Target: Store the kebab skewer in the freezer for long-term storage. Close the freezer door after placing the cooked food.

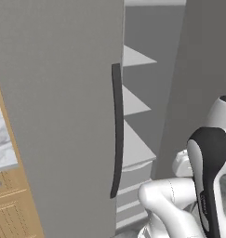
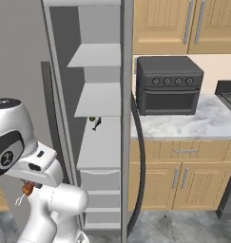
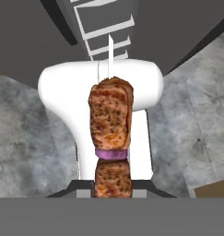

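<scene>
The kebab skewer point(image 3: 111, 120) fills the middle of the hand view: reddish-brown meat chunks with a purple slice between them, and a thin pale stick poking out past them. My gripper point(image 3: 112, 188) is shut on it, fingertips hidden behind the meat. In the right base view the skewer point(image 2: 26, 189) is a tiny brown bit under the hand at the lower left, low and left of the freezer point(image 2: 95, 99). The freezer stands open, showing white shelves and drawers point(image 2: 100, 180). The freezer door point(image 2: 126, 118) is swung out, seen edge-on, its curved dark handle point(image 2: 139, 156) facing right.
The wider grey door point(image 1: 58, 116) is closed, with its long dark handle point(image 1: 116, 130). A small dark item point(image 2: 94, 122) lies on a middle shelf. A dark toaster oven point(image 2: 169, 85) sits on the marble counter point(image 2: 202, 123) to the right, over wooden cabinets.
</scene>
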